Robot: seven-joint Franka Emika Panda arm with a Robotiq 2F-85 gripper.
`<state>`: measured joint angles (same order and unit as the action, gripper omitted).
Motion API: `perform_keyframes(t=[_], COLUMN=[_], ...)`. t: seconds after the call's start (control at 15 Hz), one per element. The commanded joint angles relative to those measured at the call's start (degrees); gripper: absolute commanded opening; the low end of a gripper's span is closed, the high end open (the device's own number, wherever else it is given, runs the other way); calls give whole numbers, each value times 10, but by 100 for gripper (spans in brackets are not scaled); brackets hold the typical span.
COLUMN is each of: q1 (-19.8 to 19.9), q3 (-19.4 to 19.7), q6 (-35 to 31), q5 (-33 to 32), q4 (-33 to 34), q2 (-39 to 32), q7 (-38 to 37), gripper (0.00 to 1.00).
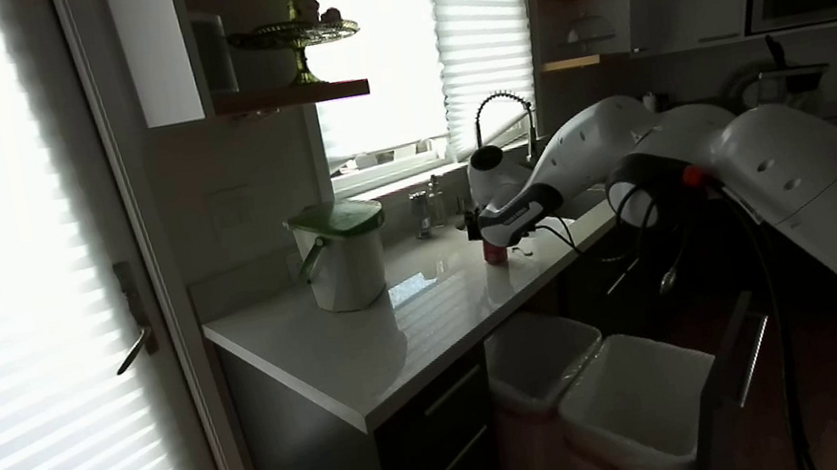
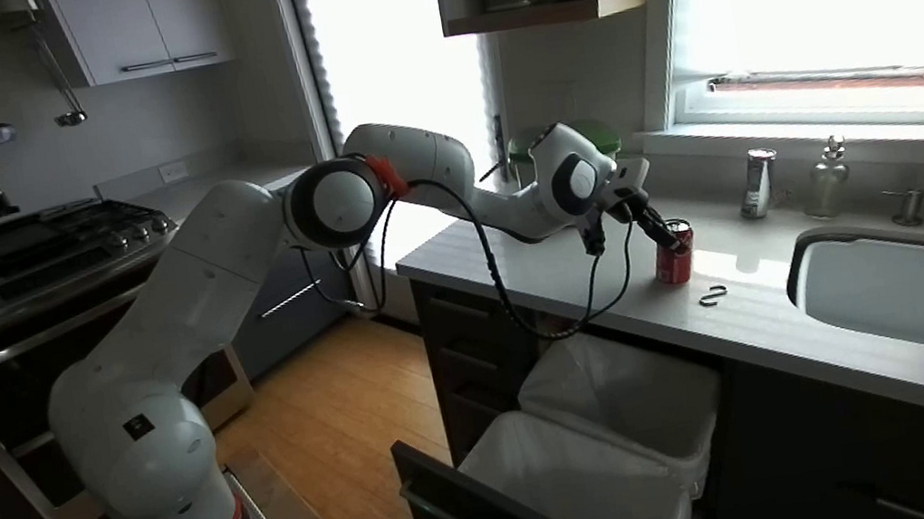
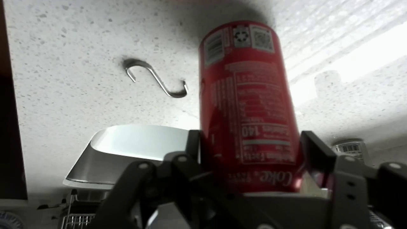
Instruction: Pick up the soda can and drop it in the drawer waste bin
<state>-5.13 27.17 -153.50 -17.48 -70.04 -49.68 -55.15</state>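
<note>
The soda can [image 3: 246,95] is a red Coke can, upright at the counter top; it also shows in both exterior views [image 1: 495,254] [image 2: 672,267]. My gripper [image 3: 250,143] has one finger on each side of the can near its top, close to its sides, but is not yet shut on it. In an exterior view a dark finger crosses the can's upper part. The can's base touches the counter. The drawer waste bin [image 2: 500,510] stands pulled out below the counter, with two pale lined tubs [image 1: 644,393] [image 1: 539,356] open at the top.
A metal S-hook [image 2: 713,295] lies on the counter beside the can. A silver can [image 2: 757,183] and a soap bottle [image 2: 828,182] stand at the back. The sink [image 2: 898,295] is on one side, the green-lidded container [image 1: 346,273] on the other. The counter's front edge overhangs the drawer.
</note>
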Motion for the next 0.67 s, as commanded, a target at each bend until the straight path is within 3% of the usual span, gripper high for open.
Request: perform_keyframes(t=[0.0,0.07,0.6], q1=[-16,-23,-60], q3=[22,27,29], q6=[13,27,147], q5=[-11,-13,-59], q4=[12,4,-104], q2=[-9,2,144], q7=[-21,-21,-16], gripper=[49,45,44])
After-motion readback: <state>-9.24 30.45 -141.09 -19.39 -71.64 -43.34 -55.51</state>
